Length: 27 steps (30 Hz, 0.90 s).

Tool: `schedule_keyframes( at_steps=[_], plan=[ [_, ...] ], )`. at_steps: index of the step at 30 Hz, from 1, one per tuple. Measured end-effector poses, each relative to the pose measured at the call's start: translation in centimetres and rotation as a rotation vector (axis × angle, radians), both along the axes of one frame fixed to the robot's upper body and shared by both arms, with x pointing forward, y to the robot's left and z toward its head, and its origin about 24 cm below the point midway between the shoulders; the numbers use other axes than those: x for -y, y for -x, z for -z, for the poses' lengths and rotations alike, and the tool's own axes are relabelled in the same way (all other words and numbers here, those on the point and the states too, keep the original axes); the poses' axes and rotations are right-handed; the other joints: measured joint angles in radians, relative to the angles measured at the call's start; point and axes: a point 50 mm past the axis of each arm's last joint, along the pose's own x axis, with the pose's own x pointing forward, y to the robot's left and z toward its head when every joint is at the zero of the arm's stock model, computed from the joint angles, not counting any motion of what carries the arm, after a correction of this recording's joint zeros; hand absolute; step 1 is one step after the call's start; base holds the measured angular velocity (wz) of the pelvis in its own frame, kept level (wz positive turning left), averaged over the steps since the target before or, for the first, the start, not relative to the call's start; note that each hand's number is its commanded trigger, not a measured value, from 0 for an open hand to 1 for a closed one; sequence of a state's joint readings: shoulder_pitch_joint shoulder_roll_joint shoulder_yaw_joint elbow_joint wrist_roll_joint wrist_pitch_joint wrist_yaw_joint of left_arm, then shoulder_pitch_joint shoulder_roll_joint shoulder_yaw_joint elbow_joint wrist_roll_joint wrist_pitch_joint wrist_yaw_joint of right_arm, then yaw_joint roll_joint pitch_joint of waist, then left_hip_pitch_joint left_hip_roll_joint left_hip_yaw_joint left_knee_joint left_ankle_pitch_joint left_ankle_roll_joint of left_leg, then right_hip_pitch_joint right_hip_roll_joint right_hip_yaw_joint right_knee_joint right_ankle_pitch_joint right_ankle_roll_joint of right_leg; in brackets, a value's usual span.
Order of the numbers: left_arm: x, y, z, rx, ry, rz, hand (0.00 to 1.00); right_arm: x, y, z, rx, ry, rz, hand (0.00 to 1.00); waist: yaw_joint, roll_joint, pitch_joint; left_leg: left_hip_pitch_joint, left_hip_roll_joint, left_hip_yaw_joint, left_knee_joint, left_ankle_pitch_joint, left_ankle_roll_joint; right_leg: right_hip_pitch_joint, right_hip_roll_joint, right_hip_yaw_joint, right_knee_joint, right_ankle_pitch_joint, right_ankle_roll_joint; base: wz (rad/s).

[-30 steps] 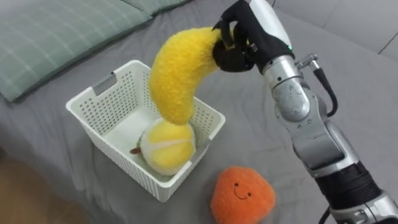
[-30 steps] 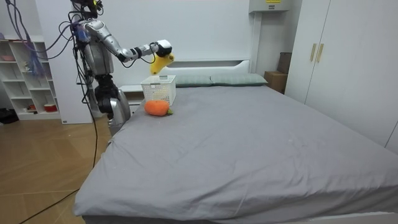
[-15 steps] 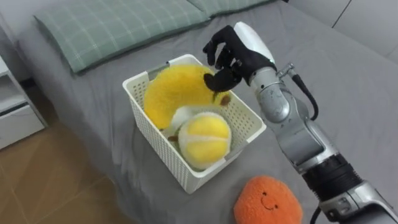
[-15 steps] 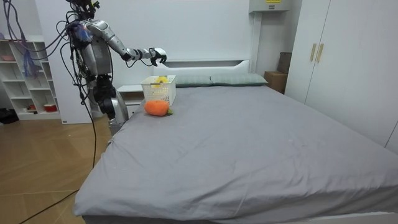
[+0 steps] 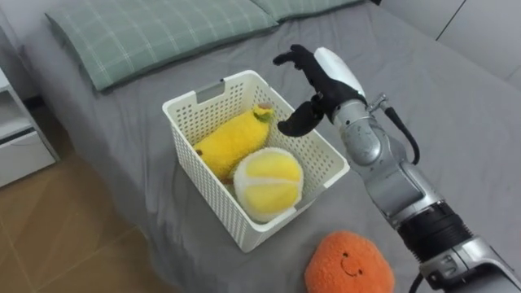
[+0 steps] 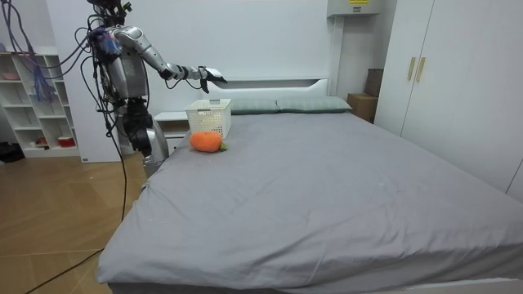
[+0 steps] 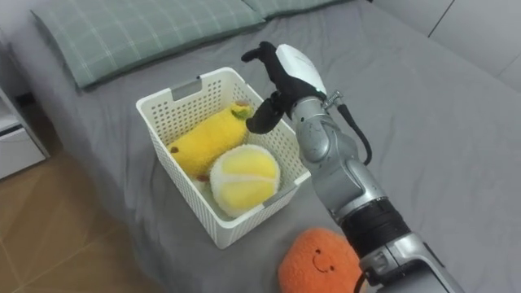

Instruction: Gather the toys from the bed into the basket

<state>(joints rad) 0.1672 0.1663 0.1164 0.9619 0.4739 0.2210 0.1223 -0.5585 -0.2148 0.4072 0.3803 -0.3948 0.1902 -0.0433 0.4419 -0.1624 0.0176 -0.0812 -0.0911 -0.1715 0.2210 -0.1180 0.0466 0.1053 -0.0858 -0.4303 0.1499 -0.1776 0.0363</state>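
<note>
A white plastic basket (image 5: 191, 104) (image 7: 165, 102) (image 6: 208, 119) sits on the grey bed near its corner. Inside it lie a yellow plush banana (image 5: 230, 142) (image 7: 203, 141) and a round pale-yellow plush ball (image 5: 268, 182) (image 7: 242, 179). My right hand (image 5: 317, 81) (image 7: 281, 72) (image 6: 203, 74) hovers open above the basket's far right rim, fingers spread, holding nothing. An orange plush toy with a smiling face (image 5: 350, 262) (image 7: 319, 260) (image 6: 206, 141) lies on the sheet just in front of the basket.
Green checked pillows (image 5: 155, 28) lie behind the basket at the head of the bed. A white nightstand (image 5: 20, 142) stands past the bed's edge on my left, over wooden floor. In the room view I stand at the bed's corner, near a shelf unit (image 6: 33, 102).
My right hand opened and let go of the plush banana, which dropped and now lies flat in the basket beside the ball. The camera shifted, bringing the basket farther right in view.
</note>
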Motion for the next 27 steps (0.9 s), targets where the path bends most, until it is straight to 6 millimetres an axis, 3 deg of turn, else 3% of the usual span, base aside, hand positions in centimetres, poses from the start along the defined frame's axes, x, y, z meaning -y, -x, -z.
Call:
schedule_keyframes(
  at_steps=[15, 21, 27],
  plan=[
    [0.0, 0.0, 0.0, 0.002, -0.001, 0.000, 0.00, 0.9, -0.1, 0.6, -0.018, 0.003, 0.022, 0.00, 0.001, 0.005, 0.0054, 0.008, 0.001, 0.000, 0.000, -0.001, 0.000, 0.008, 0.001, 0.005, 0.002, 0.002, -0.001, 0.00],
    [-0.1, 0.0, 0.0, 0.005, -0.004, 0.001, 0.00, 1.4, -0.2, 0.6, -0.043, -0.158, 0.062, 0.00, -0.009, 0.007, 0.0089, 0.017, 0.002, 0.004, 0.001, -0.001, 0.001, 0.015, 0.000, 0.007, 0.002, 0.004, -0.001, -0.01],
    [-0.4, 0.4, -0.1, 0.007, -0.002, -0.024, 0.00, 3.1, -0.7, -0.3, -0.019, -0.277, 0.135, 0.00, -0.045, 0.008, 0.0090, 0.019, 0.003, 0.009, 0.002, -0.004, 0.000, 0.014, 0.001, 0.014, 0.003, 0.004, 0.000, -0.03]
  ],
)
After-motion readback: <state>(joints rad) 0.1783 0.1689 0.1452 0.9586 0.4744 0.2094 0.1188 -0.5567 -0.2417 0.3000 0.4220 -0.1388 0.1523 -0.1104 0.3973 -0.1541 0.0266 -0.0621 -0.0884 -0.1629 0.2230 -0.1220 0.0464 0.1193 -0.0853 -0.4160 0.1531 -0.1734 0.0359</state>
